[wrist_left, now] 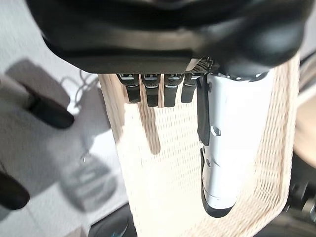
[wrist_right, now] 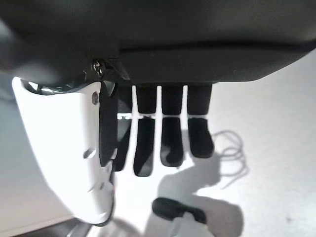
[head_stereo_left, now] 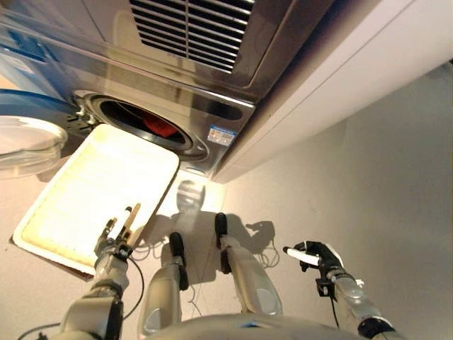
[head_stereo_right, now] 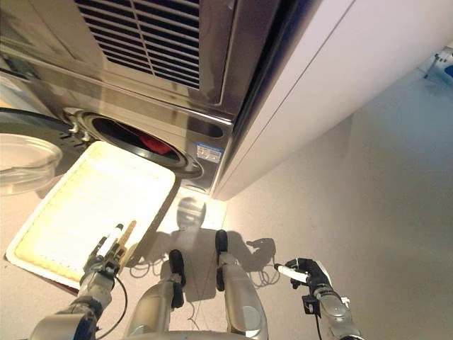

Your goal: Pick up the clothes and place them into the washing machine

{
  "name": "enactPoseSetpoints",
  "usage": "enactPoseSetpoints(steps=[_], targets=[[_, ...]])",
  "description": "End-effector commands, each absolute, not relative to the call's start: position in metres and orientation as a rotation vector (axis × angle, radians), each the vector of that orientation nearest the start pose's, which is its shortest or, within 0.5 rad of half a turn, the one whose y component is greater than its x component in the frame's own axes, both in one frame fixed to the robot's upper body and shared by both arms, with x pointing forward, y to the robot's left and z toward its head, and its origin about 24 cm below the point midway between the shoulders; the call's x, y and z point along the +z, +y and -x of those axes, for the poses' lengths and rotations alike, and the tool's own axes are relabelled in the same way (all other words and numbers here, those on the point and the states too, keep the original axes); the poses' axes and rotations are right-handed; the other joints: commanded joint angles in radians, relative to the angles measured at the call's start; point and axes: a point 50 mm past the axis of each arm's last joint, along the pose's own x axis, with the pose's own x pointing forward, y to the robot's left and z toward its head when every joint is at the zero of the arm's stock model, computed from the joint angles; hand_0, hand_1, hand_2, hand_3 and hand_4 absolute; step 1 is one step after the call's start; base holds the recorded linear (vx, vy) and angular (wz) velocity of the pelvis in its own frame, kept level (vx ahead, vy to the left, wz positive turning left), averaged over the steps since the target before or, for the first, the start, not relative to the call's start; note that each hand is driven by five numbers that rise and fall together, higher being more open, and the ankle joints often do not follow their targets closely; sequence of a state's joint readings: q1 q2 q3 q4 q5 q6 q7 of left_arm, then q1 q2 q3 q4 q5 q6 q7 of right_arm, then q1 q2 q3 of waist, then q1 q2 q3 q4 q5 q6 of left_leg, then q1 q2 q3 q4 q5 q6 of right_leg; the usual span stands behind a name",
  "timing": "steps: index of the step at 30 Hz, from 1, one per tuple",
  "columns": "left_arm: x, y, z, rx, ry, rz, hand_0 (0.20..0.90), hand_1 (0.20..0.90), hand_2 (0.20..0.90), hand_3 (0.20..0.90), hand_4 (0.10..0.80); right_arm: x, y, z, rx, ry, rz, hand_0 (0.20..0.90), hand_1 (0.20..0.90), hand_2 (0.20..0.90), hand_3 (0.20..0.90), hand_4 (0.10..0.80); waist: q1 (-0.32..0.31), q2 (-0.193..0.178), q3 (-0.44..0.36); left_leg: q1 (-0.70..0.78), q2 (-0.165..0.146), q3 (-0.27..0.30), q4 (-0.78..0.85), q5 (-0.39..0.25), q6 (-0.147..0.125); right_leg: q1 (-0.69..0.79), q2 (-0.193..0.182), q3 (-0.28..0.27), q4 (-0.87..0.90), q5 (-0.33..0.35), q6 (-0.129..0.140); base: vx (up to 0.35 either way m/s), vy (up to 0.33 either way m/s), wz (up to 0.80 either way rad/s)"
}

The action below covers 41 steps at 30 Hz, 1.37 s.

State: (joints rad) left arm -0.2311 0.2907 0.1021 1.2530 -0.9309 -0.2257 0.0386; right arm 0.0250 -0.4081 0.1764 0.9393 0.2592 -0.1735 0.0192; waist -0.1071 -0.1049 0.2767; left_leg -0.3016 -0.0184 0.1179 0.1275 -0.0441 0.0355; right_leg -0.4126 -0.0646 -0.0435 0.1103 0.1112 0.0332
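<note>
floor (head_stereo_left: 354,191) | wicker basket (head_stereo_left: 92,191) lying on it | before washing machine (head_stereo_left: 163,85)

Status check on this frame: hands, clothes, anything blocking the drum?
Left hand open, empty, over the basket. Right hand open, empty, above floor. Red clothing inside the washing machine drum, door open. Basket shows no clothes, sits just below the opening.

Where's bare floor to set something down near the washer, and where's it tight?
The open floor right of the washing machine, beyond the right hand, is free. It is crowded at the drum opening: the wicker basket sits against it, the open door beside, left hand over the basket's rim.
</note>
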Motion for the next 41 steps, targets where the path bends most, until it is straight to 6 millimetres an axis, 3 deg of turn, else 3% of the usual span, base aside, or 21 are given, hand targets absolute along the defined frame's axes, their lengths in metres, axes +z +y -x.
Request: enactPoseSetpoints(steps=[1, 6, 14, 22, 31, 41], targets=[[-0.119, 0.276, -0.168, 0.679, 0.645, 0.458, 0.900, 0.900, 0.900, 0.900, 0.800, -0.117, -0.296, -0.123, -0.210, 0.868, 0.271, 0.900, 0.900, 0.900, 0.900, 0.800, 0.013, 0.023, -0.138, -0.026, -0.023, -0.053, -0.037, 0.068, -0.065, 0.077, 0.019, -0.021, -0.054, 0.007, 0.034, 0.078, -0.061, 0.31], [-0.135, 0.261, -0.139, 0.591, 0.778, 0.316, 0.900, 0.900, 0.900, 0.900, 0.800, -0.134, -0.286, -0.103, -0.217, 0.981, 0.268, 0.900, 0.900, 0.900, 0.900, 0.800, 0.053, 0.061, -0.212, 0.074, -0.030, -0.097, -0.120, 0.109, -0.078, 0.180, 0.009, -0.079, -0.114, 0.000, 0.042, 0.102, -0.066, 0.39], [-0.145, 0.246, -0.120, 0.456, 0.876, 0.154, 0.900, 0.900, 0.900, 0.900, 0.800, -0.149, -0.272, -0.080, -0.179, 1.105, 0.270, 0.900, 0.900, 0.900, 0.900, 0.800, 0.099, 0.079, -0.277, 0.172, -0.037, -0.157, -0.170, 0.133, -0.083, 0.298, 0.004, -0.146, -0.131, -0.032, 0.045, 0.080, -0.055, 0.27], [-0.157, 0.234, -0.094, 0.307, 1.029, 0.036, 0.900, 0.900, 0.900, 0.900, 0.800, -0.154, -0.263, -0.072, -0.156, 1.147, 0.261, 0.900, 0.900, 0.900, 0.900, 0.800, 0.117, 0.097, -0.324, 0.218, -0.044, -0.242, -0.211, 0.162, -0.101, 0.377, -0.010, -0.248, -0.133, -0.063, 0.046, 0.031, -0.017, 0.48], [-0.163, 0.232, -0.074, 0.262, 1.117, 0.010, 0.900, 0.900, 0.900, 0.900, 0.800, -0.158, -0.252, -0.070, -0.114, 1.161, 0.234, 0.900, 0.900, 0.900, 0.900, 0.800, 0.124, 0.095, -0.349, 0.253, -0.051, -0.270, -0.214, 0.148, -0.095, 0.424, -0.017, -0.279, -0.129, -0.083, 0.046, 0.035, -0.005, 0.20], [-0.163, 0.231, -0.075, 0.267, 1.112, 0.030, 0.900, 0.900, 0.900, 0.900, 0.800, -0.159, -0.252, -0.066, -0.109, 1.183, 0.242, 0.900, 0.900, 0.900, 0.900, 0.800, 0.124, 0.093, -0.356, 0.272, -0.051, -0.267, -0.214, 0.135, -0.090, 0.439, -0.019, -0.273, -0.128, -0.088, 0.045, 0.002, 0.000, 0.01]])
